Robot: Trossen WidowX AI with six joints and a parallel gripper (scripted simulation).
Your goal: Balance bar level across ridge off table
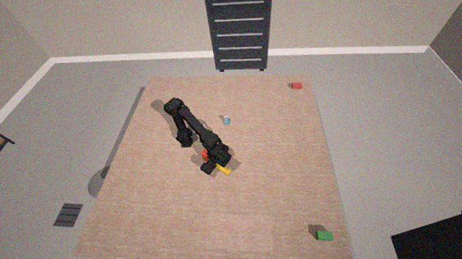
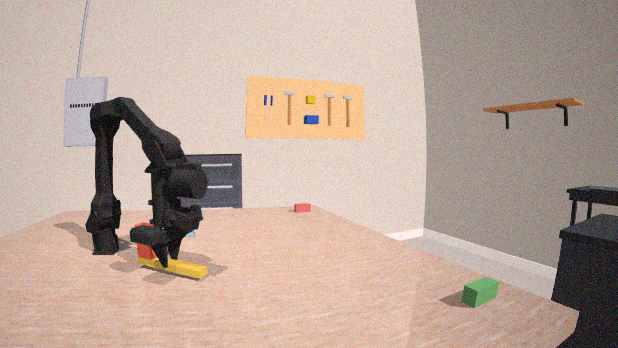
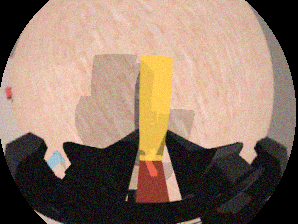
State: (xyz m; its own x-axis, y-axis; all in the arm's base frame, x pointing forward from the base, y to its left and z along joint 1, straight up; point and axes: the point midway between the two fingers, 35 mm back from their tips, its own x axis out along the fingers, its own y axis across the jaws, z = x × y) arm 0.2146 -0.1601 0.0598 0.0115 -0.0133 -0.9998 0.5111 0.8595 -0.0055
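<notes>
The yellow bar (image 1: 225, 170) (image 2: 187, 268) (image 3: 156, 90) lies flat, low on the table or barely above it; a tiny gap cannot be ruled out. The orange-red weight block (image 1: 204, 154) (image 2: 146, 251) (image 3: 152, 187) sits on one end of the bar, partly hidden by the arm in the top and exterior views. The bar is well away from the ridge, not across its top. My gripper (image 2: 170, 261) (image 3: 152, 132) points down and is shut on the bar, nearer its weighted end. In the top view the arm hides the fingertips.
The light blue ridge (image 1: 226, 120) (image 2: 191, 233) (image 3: 56, 160) is behind the gripper. A red block (image 1: 297, 85) (image 2: 302, 207) (image 3: 8, 92) lies at the far right of the table. A green block (image 1: 324, 235) (image 2: 480, 292) lies near the front right corner.
</notes>
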